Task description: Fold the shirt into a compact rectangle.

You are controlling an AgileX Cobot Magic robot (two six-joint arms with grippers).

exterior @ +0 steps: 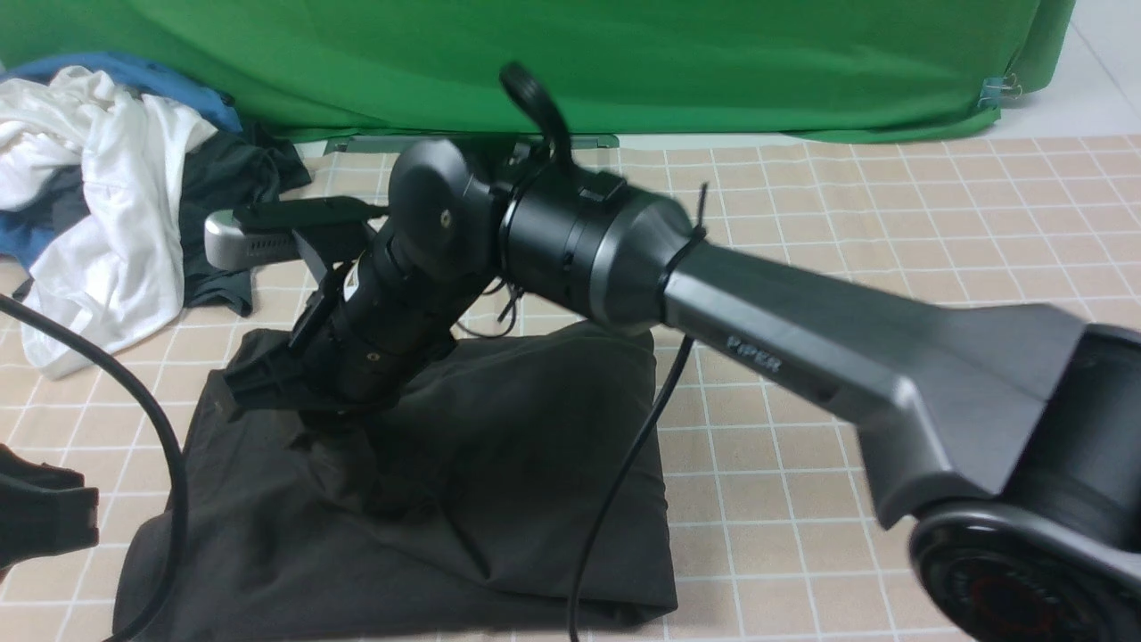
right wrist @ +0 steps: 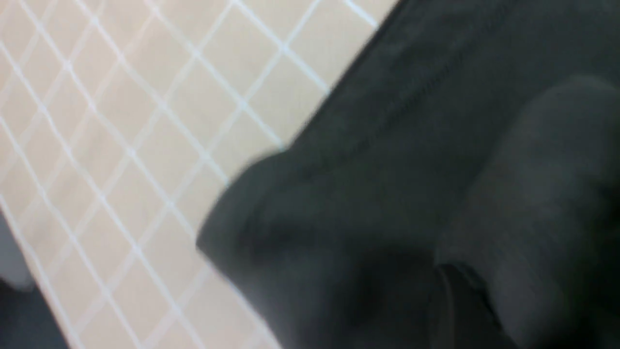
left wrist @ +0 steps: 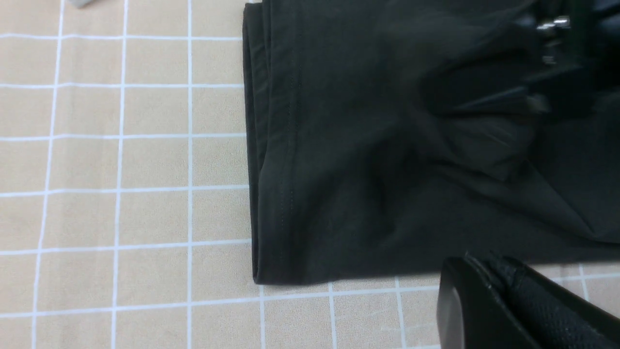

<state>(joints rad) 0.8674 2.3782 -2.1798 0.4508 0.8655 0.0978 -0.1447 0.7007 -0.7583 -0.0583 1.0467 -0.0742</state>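
While the far left of the checked table (exterior: 891,232) is taken up by a loose pile of clothes (exterior: 98,178), white and blue with a dark piece among them, the left gripper (left wrist: 484,295) is held well above the near-left edge with its fingers pressed together and nothing between them. It is just off the near-left corner of the shirt (exterior: 499,464) and not touching it. The shirt lies flat in the middle of the table, folded into a rough dark block with its stitched hem edges stacked along one side. Down on its far-left part is the right gripper (exterior: 339,419), black against the dark cloth, where the fabric bunches up. I cannot tell whether its fingers are spread or pinching the cloth. A thin black cable (exterior: 624,481) hangs across the shirt's right half. From there the right arm (exterior: 802,348) stretches back to the near right corner. A green backdrop (exterior: 624,53) hangs behind the table.
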